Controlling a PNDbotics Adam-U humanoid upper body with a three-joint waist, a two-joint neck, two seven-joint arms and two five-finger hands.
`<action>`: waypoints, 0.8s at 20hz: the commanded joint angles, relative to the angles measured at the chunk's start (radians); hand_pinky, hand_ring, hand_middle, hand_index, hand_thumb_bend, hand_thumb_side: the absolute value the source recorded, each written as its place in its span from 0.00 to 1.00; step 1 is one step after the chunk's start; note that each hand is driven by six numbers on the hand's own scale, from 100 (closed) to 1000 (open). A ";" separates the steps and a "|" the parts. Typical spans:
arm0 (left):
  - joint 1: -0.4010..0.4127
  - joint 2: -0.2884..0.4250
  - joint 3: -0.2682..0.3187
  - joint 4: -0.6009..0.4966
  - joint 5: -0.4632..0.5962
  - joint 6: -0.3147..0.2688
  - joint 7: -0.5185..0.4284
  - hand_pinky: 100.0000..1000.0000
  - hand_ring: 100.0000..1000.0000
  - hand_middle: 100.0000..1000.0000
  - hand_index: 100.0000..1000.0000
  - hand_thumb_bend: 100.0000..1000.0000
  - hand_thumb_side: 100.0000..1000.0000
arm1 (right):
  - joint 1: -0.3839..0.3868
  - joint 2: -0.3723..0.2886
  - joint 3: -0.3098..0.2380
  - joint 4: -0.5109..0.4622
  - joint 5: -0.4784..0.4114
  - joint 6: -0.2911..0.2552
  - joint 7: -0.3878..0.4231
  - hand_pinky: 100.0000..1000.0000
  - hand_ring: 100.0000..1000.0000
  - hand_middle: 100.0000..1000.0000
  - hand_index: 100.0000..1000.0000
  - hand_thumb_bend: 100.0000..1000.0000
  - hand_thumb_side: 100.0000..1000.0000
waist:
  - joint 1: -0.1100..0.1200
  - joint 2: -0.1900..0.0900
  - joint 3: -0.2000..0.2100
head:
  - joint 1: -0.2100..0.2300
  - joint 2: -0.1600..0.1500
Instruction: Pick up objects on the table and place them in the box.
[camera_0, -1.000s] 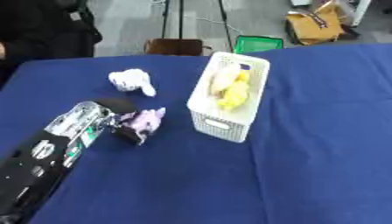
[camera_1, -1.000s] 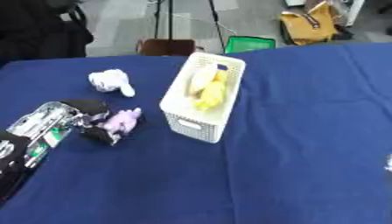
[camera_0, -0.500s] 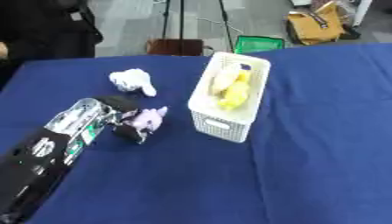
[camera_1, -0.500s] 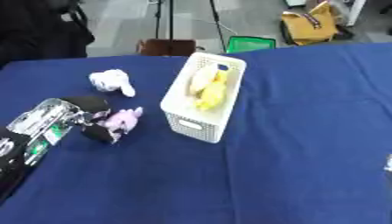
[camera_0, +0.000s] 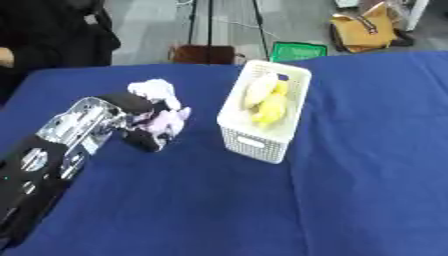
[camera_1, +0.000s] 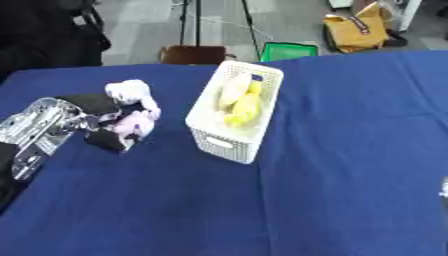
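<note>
The pink toy (camera_0: 164, 121) has come off its earlier spot into the left hand (camera_0: 122, 117), whose fingers curl round it — lifted, I judge, toward the box (camera_0: 262, 116) just right. Its long axis looks slanted, nearer level than upright. A white toy (camera_0: 156, 91) lies just behind.

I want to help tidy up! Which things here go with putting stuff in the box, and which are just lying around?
Part of the job:
white basket, already holding yellow things
pale pink soft thing, with the left hand curled around it
white soft thing on the blue table

Just lying around, on the floor beyond the table:
green crate
yellow bag
</note>
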 joint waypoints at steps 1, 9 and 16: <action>-0.024 0.041 0.017 -0.039 0.007 0.004 -0.012 0.48 0.54 0.57 0.64 0.00 0.70 | -0.007 -0.019 -0.001 -0.016 -0.006 0.002 -0.004 0.80 0.75 0.62 0.72 0.00 0.92 | -0.002 -0.026 0.001 | 0.001 0.004; -0.097 0.049 0.031 -0.140 0.055 0.013 -0.030 0.47 0.53 0.57 0.64 0.00 0.71 | -0.003 -0.021 0.004 -0.016 -0.009 0.000 0.001 0.80 0.75 0.62 0.72 0.00 0.92 | 0.002 -0.035 -0.006 | 0.008 0.009; -0.197 0.003 0.026 -0.098 0.061 0.003 -0.033 0.46 0.52 0.57 0.63 0.00 0.72 | -0.003 -0.021 0.012 -0.016 -0.015 -0.002 0.009 0.80 0.75 0.62 0.72 0.00 0.92 | 0.011 -0.042 -0.029 | 0.029 0.017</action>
